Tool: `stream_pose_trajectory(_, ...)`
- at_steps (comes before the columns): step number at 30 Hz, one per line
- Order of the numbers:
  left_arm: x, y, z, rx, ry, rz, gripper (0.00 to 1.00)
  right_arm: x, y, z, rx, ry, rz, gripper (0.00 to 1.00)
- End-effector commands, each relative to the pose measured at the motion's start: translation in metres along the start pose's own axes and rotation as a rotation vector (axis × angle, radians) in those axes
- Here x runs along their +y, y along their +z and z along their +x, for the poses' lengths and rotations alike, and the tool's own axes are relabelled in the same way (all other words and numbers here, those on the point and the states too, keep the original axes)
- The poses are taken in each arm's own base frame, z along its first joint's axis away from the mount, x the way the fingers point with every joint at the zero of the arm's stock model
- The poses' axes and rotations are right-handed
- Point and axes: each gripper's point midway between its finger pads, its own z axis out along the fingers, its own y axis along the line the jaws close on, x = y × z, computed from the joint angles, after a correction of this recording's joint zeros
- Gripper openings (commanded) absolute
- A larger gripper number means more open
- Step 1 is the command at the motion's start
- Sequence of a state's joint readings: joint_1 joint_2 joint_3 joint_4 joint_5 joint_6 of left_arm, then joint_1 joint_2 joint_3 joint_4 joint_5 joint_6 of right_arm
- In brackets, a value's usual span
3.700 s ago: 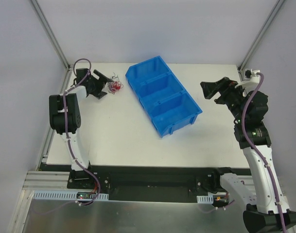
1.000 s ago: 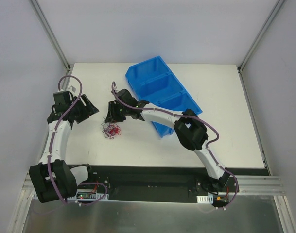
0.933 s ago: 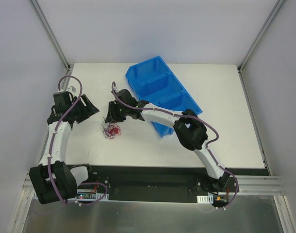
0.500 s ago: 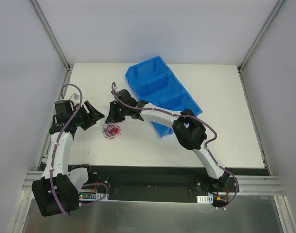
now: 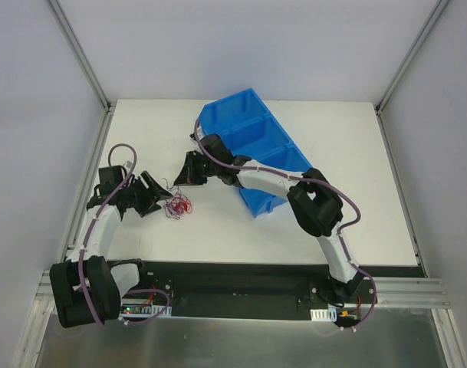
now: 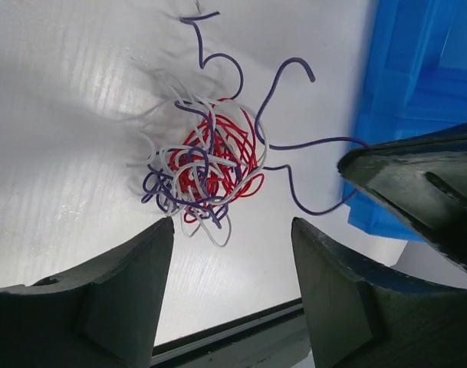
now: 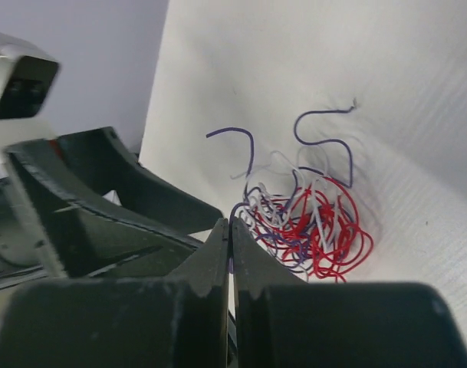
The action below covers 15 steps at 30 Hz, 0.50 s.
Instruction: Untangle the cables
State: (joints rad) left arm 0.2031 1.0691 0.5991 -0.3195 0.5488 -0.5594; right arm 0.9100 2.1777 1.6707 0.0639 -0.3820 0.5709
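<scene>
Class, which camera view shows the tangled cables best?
Left wrist view: the cables fill the centre, red, white and purple strands distinct. Right wrist shows them smaller, off-centre; top view, a tiny speck.

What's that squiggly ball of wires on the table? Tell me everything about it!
The cables are thin, curly wires, red, white and purple, knotted into one loose ball lying on the white table. Purple ends curl out. One purple strand runs to the shut right gripper, which seems to pinch it. The open left gripper hovers beside it, not touching.
</scene>
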Motion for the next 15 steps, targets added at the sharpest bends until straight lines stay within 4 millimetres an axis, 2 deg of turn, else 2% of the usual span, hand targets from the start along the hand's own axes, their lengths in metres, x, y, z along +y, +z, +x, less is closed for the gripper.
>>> stream_pose_trajectory(1,0.000,0.016,0.005,0.026,0.009,-0.007,0.64,0.064,-0.034,-0.023,-0.062,-0.034,-0.177,0.01)
stream_pose_trajectory(6,0.017,0.040,0.008,0.095,-0.045,-0.070,0.67,0.096,-0.068,-0.030,-0.096,-0.068,-0.253,0.01)
stream_pose_trajectory(9,0.026,0.050,0.013,0.132,-0.054,-0.114,0.65,0.122,-0.100,-0.039,-0.152,-0.110,-0.294,0.01)
stream_pose_trajectory(12,0.043,0.055,0.014,0.126,-0.068,-0.186,0.61,0.151,-0.132,-0.045,-0.192,-0.144,-0.354,0.01)
stream_pose_trajectory(15,0.047,0.057,0.017,0.135,-0.101,-0.201,0.59,0.183,-0.166,-0.052,-0.233,-0.181,-0.421,0.01)
